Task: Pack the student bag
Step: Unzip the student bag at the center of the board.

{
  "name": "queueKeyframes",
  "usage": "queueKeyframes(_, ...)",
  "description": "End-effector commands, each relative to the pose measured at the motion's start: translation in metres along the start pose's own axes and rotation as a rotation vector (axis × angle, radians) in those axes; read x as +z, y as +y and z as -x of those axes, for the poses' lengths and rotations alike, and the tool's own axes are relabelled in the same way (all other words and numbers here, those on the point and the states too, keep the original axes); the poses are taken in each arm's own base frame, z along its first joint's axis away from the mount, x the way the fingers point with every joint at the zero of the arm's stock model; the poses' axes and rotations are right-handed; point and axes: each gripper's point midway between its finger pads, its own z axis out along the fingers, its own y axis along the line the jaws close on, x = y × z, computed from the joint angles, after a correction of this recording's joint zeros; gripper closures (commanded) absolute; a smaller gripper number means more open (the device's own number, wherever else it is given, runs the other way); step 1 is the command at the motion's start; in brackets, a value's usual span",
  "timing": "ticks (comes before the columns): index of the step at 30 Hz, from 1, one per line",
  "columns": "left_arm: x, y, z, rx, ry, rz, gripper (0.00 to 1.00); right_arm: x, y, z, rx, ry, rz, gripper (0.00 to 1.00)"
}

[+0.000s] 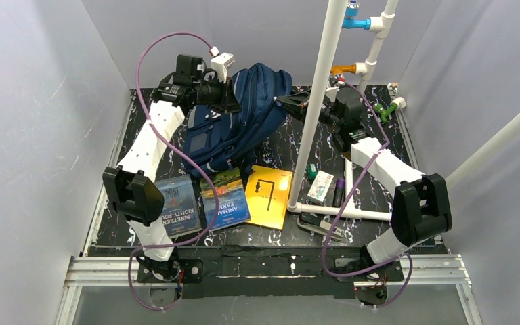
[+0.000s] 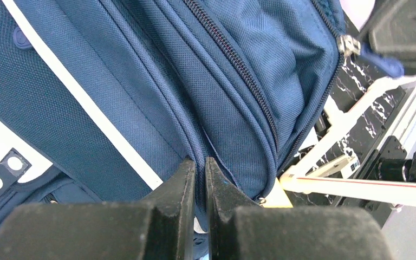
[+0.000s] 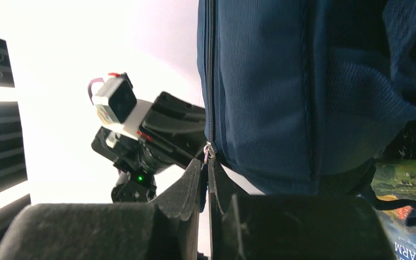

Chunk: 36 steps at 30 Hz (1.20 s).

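Observation:
The navy student bag (image 1: 244,118) lies at the back middle of the table, its top raised between both grippers. My left gripper (image 1: 233,96) is shut on a fold of the bag's fabric beside a zip seam; the left wrist view shows the jaws (image 2: 200,165) pinching the blue cloth (image 2: 141,81). My right gripper (image 1: 282,100) is at the bag's right top corner, shut on the blue zipper pull (image 3: 206,162) just under the metal slider (image 3: 210,149). The bag's side (image 3: 281,81) fills much of the right half of the right wrist view. The zip line looks closed.
Three books lie in front of the bag: Nineteen Eighty-Four (image 1: 176,204), Animal Farm (image 1: 225,196) and a yellow one (image 1: 271,195). A white pipe frame (image 1: 318,88) stands right of the bag. A small card box (image 1: 320,186), a dark marker (image 1: 338,193) and a tool (image 1: 321,227) lie near its base.

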Motion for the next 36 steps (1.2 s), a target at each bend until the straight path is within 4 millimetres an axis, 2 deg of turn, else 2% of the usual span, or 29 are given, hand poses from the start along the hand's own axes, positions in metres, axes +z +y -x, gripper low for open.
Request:
queueKeyframes(1, -0.020, -0.006, -0.021, 0.118, 0.005, -0.023, 1.00, -0.013, 0.079, 0.030, -0.049, -0.111, 0.232, 0.99)
queueKeyframes(3, -0.023, -0.009, -0.026, 0.155, -0.030, -0.029, 1.00, -0.007, 0.076, 0.033, -0.026, -0.103, 0.236, 0.99)
queueKeyframes(6, -0.030, -0.012, -0.032, 0.169, -0.055, -0.017, 1.00, -0.006, 0.078, 0.027, -0.019, -0.085, 0.249, 0.99)
queueKeyframes(8, -0.034, -0.017, -0.028, 0.129, -0.070, -0.021, 1.00, -0.006, 0.076, 0.026, -0.029, -0.083, 0.230, 0.99)
queueKeyframes(9, -0.036, -0.021, -0.024, 0.098, -0.082, -0.023, 0.94, -0.006, 0.076, 0.026, -0.026, -0.081, 0.228, 0.99)
queueKeyframes(11, -0.041, -0.023, -0.013, 0.027, -0.125, 0.013, 0.73, -0.007, 0.076, 0.023, -0.016, -0.071, 0.232, 0.99)
queueKeyframes(14, -0.047, -0.032, 0.005, 0.047, -0.201, 0.105, 0.42, -0.008, 0.076, 0.022, -0.017, -0.077, 0.224, 0.99)
queueKeyframes(16, -0.050, -0.039, 0.020, 0.059, -0.263, 0.173, 0.18, -0.008, 0.078, 0.023, -0.020, -0.080, 0.223, 0.99)
queueKeyframes(19, -0.043, -0.059, 0.035, 0.072, -0.300, 0.226, 0.08, -0.006, 0.082, 0.021, -0.022, -0.075, 0.232, 0.99)
queueKeyframes(22, -0.026, -0.079, 0.045, 0.130, -0.316, 0.302, 0.07, -0.005, 0.085, 0.018, -0.027, -0.078, 0.232, 0.99)
queueKeyframes(25, -0.010, -0.083, 0.051, 0.148, -0.310, 0.387, 0.09, -0.003, 0.091, 0.015, -0.033, -0.075, 0.242, 0.99)
queueKeyframes(26, -0.007, -0.080, 0.052, 0.148, -0.312, 0.424, 0.13, -0.002, 0.093, 0.014, -0.039, -0.071, 0.245, 0.99)
queueKeyframes(28, -0.002, -0.082, 0.052, 0.152, -0.310, 0.442, 0.28, -0.003, 0.098, 0.012, -0.046, -0.062, 0.253, 0.99)
queueKeyframes(33, 0.012, -0.081, 0.052, 0.162, -0.312, 0.470, 0.43, -0.008, 0.099, 0.012, -0.045, -0.078, 0.256, 0.99)
queueKeyframes(36, 0.012, -0.078, 0.048, 0.165, -0.315, 0.487, 0.53, -0.008, 0.101, 0.010, -0.043, -0.063, 0.266, 0.99)
